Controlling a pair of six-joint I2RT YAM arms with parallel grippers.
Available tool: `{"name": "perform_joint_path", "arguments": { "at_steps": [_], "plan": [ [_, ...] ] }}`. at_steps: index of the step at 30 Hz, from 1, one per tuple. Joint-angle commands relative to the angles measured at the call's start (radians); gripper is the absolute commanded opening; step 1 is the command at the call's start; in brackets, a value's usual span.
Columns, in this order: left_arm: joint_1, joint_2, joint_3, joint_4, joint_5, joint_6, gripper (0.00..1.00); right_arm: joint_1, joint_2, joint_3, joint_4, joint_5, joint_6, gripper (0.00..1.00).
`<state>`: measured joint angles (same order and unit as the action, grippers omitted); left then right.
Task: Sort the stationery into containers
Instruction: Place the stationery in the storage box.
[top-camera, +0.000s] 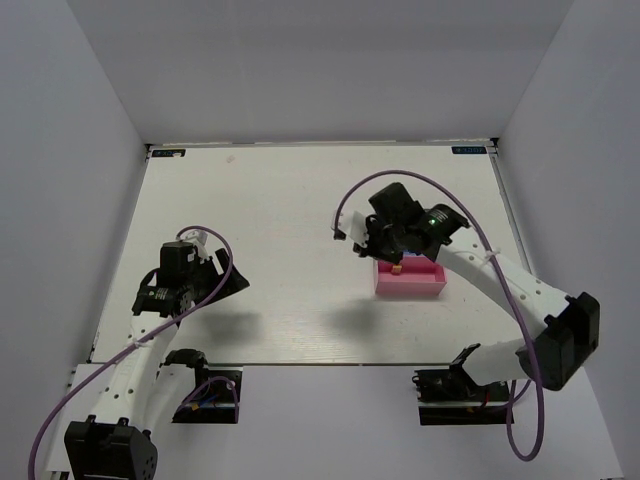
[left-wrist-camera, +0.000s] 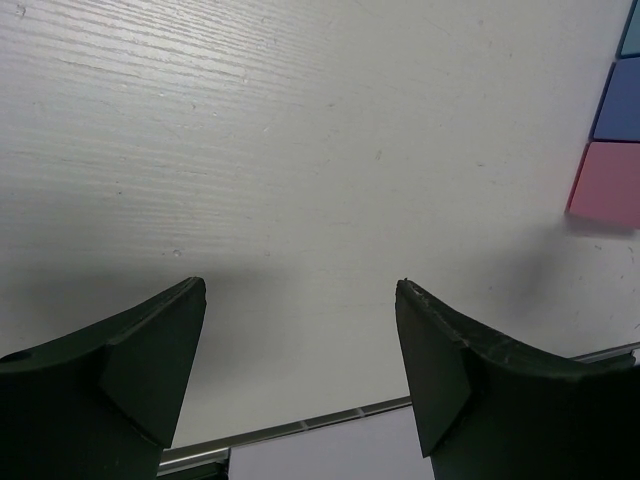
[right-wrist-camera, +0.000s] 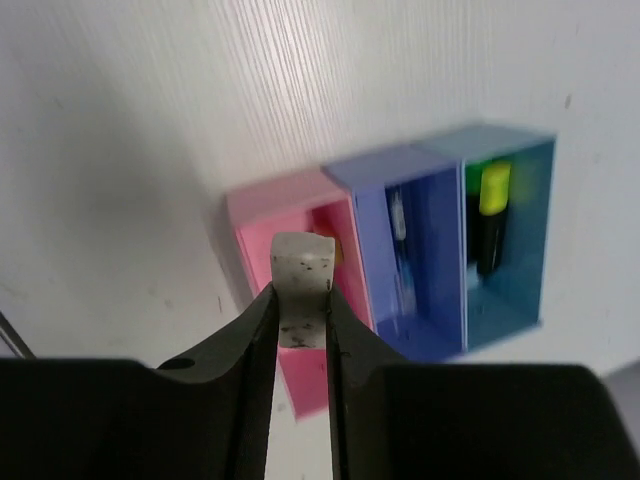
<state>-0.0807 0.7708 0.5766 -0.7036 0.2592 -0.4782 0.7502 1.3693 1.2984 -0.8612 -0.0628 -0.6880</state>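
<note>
Toward the near-left corner of the table (top-camera: 280, 200), the left gripper (left-wrist-camera: 300, 290) hovers over bare white surface. Its two dark fingers (left-wrist-camera: 140, 350) stand wide apart with nothing between them. At the right edge of the left wrist view, the outer walls of the organiser (left-wrist-camera: 610, 150) show as stacked teal, blue and pink panels.

Farther in and right of the table's middle, the right gripper (right-wrist-camera: 300, 305) hangs above the organiser. Its fingers are clamped on a small pale eraser (right-wrist-camera: 303, 262), which stands upright between the tips. The eraser is flecked with dark specks and carries no writing that can be read. It is held over the pink bin (right-wrist-camera: 285, 205), above the rim and not inside.

A small orange-yellow thing (top-camera: 396, 267) lies in that pink bin, too small to name. The darker blue bin (right-wrist-camera: 385, 170) in the middle holds thin pens (right-wrist-camera: 400, 250), blurred in the right wrist view. The light blue bin (right-wrist-camera: 505, 135) holds a black-bodied highlighter with a yellow cap (right-wrist-camera: 492, 190), lying lengthwise. From above only the pink bin shows, since the arm covers the other two. A green light (top-camera: 431, 219) glows on the right wrist.

At the two far corners of the table sit small blue stickers (top-camera: 468, 150). Their print is too small to read.
</note>
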Motion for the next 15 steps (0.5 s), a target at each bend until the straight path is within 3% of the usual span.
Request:
{"name": "perform_joint_path", "arguments": {
  "at_steps": [1,5,13,14,15],
  "plan": [
    [0.006,-0.015,-0.003,0.006,0.008,0.010,0.87,-0.037,-0.064,-0.094,-0.049,0.216,-0.073,0.00],
    [0.004,-0.014,-0.004,0.009,0.012,0.010,0.87,-0.113,-0.096,-0.194,-0.024,0.235,-0.130,0.00],
    [0.004,-0.010,-0.001,0.007,0.009,0.009,0.87,-0.189,-0.023,-0.218,-0.022,0.152,-0.232,0.01],
    [0.006,-0.011,-0.006,0.007,0.009,0.010,0.87,-0.190,-0.018,-0.217,-0.022,0.147,-0.235,0.07],
    [0.006,-0.010,-0.004,0.007,0.006,0.010,0.87,-0.199,-0.009,-0.220,-0.021,0.144,-0.239,0.21]
  ]
}}
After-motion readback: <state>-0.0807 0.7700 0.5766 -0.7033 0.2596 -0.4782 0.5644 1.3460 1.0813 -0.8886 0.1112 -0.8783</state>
